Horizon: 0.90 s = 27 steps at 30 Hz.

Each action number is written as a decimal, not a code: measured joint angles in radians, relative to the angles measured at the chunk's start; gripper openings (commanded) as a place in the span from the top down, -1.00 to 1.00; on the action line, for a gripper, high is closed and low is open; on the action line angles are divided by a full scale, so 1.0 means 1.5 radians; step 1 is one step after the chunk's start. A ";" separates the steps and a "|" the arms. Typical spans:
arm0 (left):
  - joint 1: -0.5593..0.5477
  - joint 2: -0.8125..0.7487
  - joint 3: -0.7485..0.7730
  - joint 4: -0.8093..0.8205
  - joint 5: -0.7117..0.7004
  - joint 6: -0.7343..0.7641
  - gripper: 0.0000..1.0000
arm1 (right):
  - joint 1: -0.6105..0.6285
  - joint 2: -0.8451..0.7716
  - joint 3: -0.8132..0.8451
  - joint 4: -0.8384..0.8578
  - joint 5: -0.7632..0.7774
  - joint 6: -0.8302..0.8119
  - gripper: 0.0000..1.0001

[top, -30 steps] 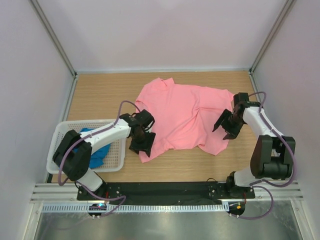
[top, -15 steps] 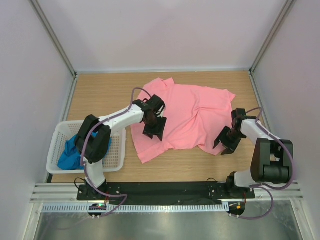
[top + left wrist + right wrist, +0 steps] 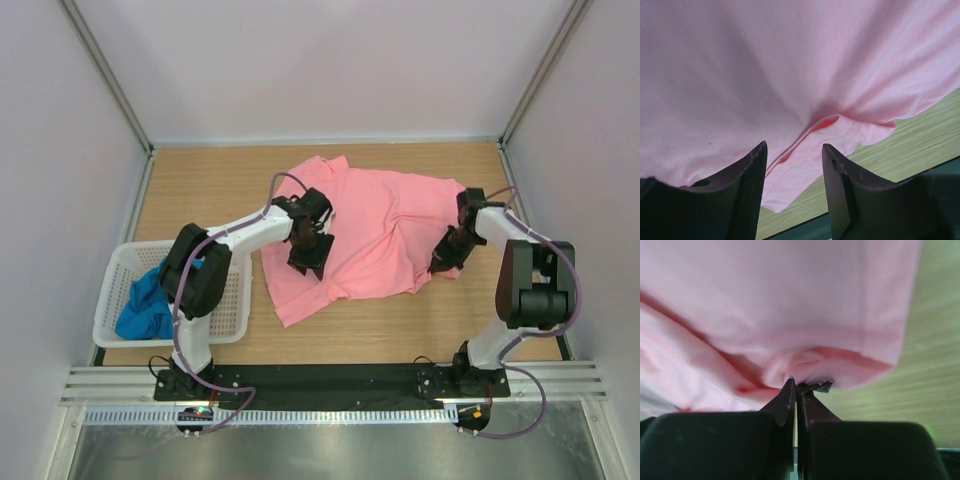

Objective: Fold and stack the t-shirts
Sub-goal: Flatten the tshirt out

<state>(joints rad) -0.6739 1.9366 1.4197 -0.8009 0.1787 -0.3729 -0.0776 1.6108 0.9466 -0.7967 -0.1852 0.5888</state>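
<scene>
The salmon pink t-shirt [image 3: 385,225] lies spread and wrinkled on the wooden table. My left gripper [image 3: 306,264] hovers over its left part, jaws open, with the fabric and a folded hem between the fingers in the left wrist view [image 3: 794,146] but nothing pinched. My right gripper [image 3: 441,264] is at the shirt's near right edge; the right wrist view shows the right gripper [image 3: 796,383] shut, with pink t-shirt fabric [image 3: 805,305] bunched at its tips. The bright blue t-shirt [image 3: 148,303] lies crumpled in the basket at the left.
The white perforated basket [image 3: 238,300] stands at the near left, close to the left arm. Grey walls enclose the table on three sides. A black rail with the arm bases runs along the near edge [image 3: 330,380].
The right gripper closed on the pink shirt's near right edge and shifted away from the base, drawing that corner inward. The left gripper narrowed a little and stayed over the shirt's left part.
</scene>
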 measured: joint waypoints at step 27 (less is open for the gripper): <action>0.027 -0.026 -0.011 -0.003 0.006 0.058 0.10 | 0.096 0.154 0.251 -0.072 0.065 -0.061 0.20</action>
<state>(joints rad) -0.6338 1.8969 1.4033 -0.8047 0.1875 -0.2863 0.0662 1.8423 1.3228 -0.9043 -0.0875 0.4973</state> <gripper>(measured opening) 0.448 0.364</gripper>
